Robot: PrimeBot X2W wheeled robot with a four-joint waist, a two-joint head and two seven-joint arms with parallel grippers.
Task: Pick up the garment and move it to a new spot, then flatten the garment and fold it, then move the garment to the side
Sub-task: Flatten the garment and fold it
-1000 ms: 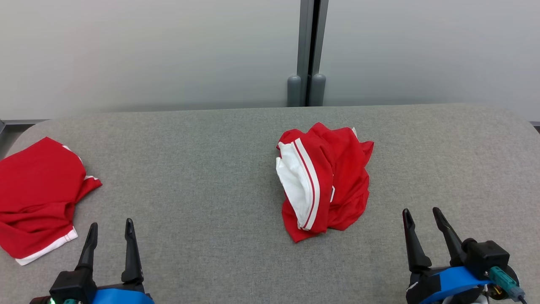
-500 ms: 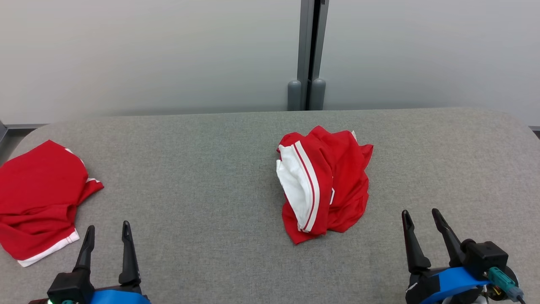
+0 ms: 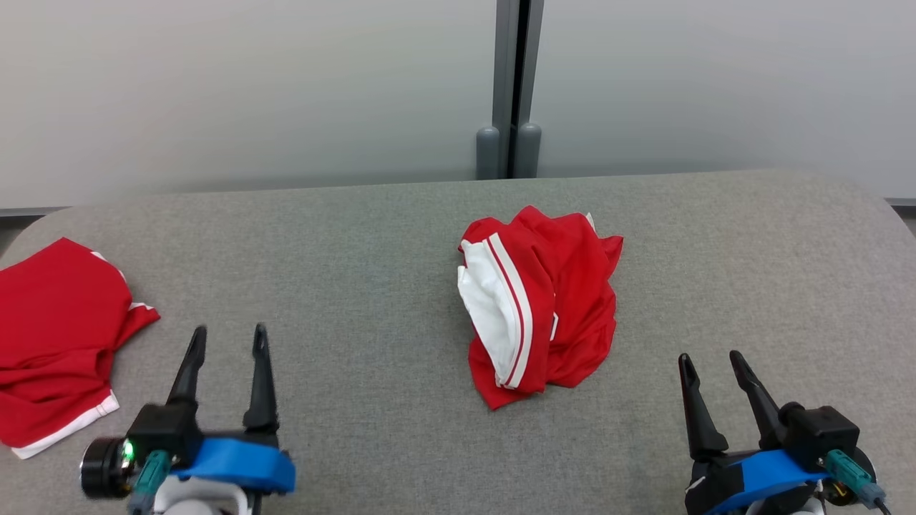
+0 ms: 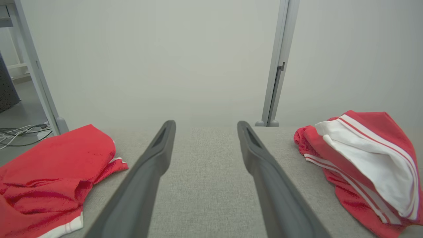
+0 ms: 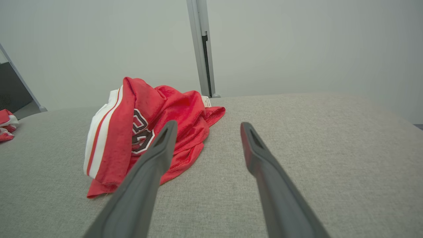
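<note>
Garment [image 3: 551, 307] sits crumpled at frame centre on the grey table [image 3: 358, 286], untouched; my left claw [image 3: 229, 329] and right claw [image 3: 710, 356] hover spread and empty at the bottom corners, ready to reach in.

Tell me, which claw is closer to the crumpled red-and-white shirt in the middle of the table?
The right. The right gripper hangs open just off the crumpled shirt's near right side, not touching it. The left gripper, also open, is much farther off to the shirt's left.
</note>
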